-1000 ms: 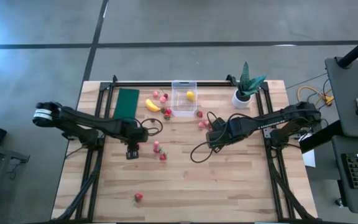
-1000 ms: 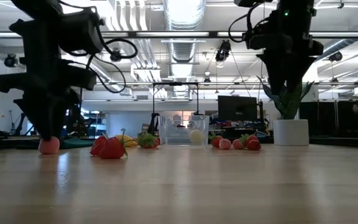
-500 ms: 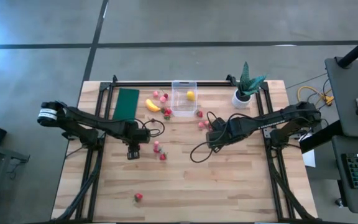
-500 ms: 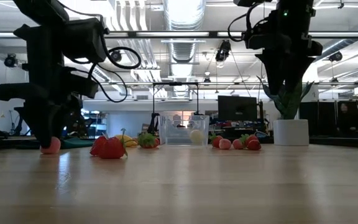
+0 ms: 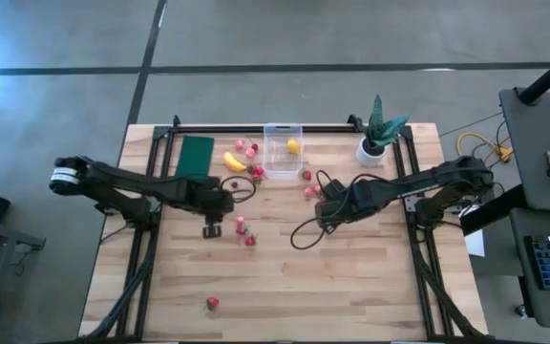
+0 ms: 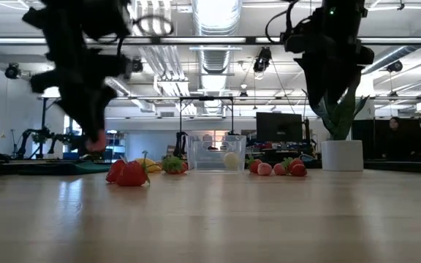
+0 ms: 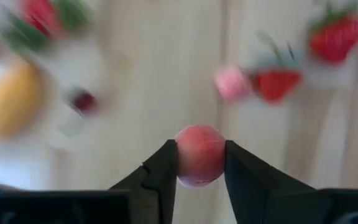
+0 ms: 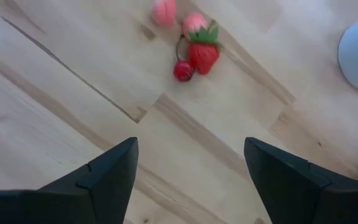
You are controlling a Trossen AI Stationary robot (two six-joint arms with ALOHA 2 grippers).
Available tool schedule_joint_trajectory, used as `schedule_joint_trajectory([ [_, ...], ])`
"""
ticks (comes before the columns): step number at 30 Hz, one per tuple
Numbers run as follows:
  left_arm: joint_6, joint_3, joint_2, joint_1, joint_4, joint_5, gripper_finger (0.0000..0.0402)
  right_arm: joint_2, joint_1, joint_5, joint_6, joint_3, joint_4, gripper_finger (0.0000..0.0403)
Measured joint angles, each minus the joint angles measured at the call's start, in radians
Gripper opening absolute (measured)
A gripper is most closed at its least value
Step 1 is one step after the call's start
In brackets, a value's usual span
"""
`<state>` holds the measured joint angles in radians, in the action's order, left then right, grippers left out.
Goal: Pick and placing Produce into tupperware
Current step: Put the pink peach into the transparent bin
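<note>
Our left tool (image 7: 201,163), clamped on a pink fruit (image 7: 200,155), hangs above the counter (image 5: 351,277); we should carry it level to the tupperware (image 5: 282,153). Our right tool (image 8: 191,171) waits, fingers apart.

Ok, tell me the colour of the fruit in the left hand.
Pinkish-red; the fruit pinched in the left hand shows best in the left wrist view.

One banana (image 5: 234,161); one lemon (image 5: 292,146)
</note>
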<state>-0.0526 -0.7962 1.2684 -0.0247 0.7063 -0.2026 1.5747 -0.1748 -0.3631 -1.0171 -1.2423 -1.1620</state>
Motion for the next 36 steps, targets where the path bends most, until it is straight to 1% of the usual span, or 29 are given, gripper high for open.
schedule_joint_trajectory([
  [4,0.147,-0.108,-0.004,0.066,0.0,-0.061,0.0094,-0.014,-0.013,-0.038,0.006,-0.034,0.0,0.0287],
  [9,0.32,-0.269,0.046,0.216,-0.036,-0.058,0.0095,-0.056,-0.026,-0.087,0.014,-0.068,-0.001,0.0287],
  [12,0.377,-0.368,0.108,0.321,-0.082,0.024,0.0095,-0.097,-0.033,-0.105,0.02,-0.076,-0.002,0.0288],
  [15,0.381,-0.465,0.196,0.416,-0.104,0.143,0.0096,-0.148,-0.039,-0.137,0.022,-0.076,-0.004,0.0286],
  [17,0.381,-0.524,0.265,0.456,-0.103,0.189,0.0096,-0.184,-0.039,-0.153,0.022,-0.072,-0.008,0.0285],
  [19,0.383,-0.577,0.331,0.476,-0.099,0.2,0.0096,-0.213,-0.039,-0.181,0.023,-0.071,-0.009,0.0284],
  [22,0.428,-0.651,0.425,0.48,-0.093,0.205,0.0096,-0.245,-0.039,-0.214,0.044,-0.068,-0.009,0.0285],
  [25,0.436,-0.71,0.512,0.481,-0.052,0.209,0.0096,-0.261,-0.034,-0.222,0.059,-0.064,-0.011,0.0289],
  [28,0.435,-0.741,0.58,0.481,0.009,0.208,0.0096,-0.265,-0.034,-0.226,0.059,-0.063,-0.013,0.0293],
  [32,0.429,-0.771,0.616,0.481,0.049,0.208,0.0108,-0.272,-0.028,-0.248,0.046,-0.063,-0.014,0.0292],
  [36,0.425,-0.768,0.597,0.481,0.039,0.203,0.0147,-0.28,-0.007,-0.251,0.023,-0.062,-0.014,0.0294],
])
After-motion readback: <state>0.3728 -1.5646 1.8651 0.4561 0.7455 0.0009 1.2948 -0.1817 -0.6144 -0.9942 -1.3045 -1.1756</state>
